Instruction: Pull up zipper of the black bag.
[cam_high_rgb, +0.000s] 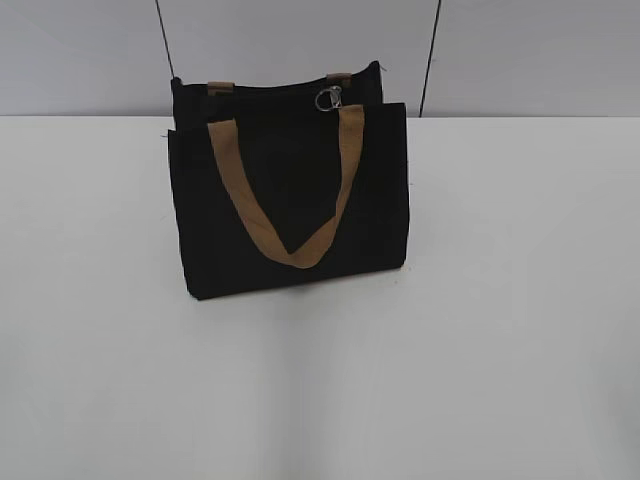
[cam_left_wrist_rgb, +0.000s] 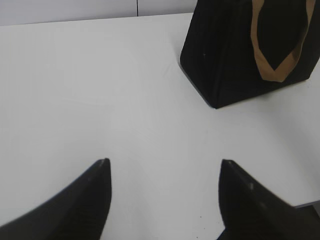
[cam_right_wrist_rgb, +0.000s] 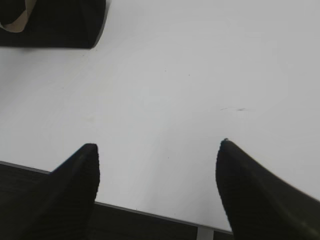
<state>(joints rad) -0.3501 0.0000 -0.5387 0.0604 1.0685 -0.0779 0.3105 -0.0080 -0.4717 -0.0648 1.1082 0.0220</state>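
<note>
The zipper (cam_high_rgb: 329, 99) sits at the top rear edge of the black bag (cam_high_rgb: 290, 200), toward its right end: a small silver slider with a ring pull, hard and likely slick. The ring is the sensible place to grip, though it is tiny and would want a fine pinch. The bag stands upright on the table (cam_high_rgb: 480, 330); it looks soft and light, liable to slide or fold under a pull unless steadied. A tan strap (cam_high_rgb: 290, 245) hangs down its front.

Left tool (cam_left_wrist_rgb: 165, 162): released, jaws spread, bag ahead and to its right, well apart. Right tool (cam_right_wrist_rgb: 157, 145): released, jaws spread, bag ahead-left, well apart. Neither holds anything.
</note>
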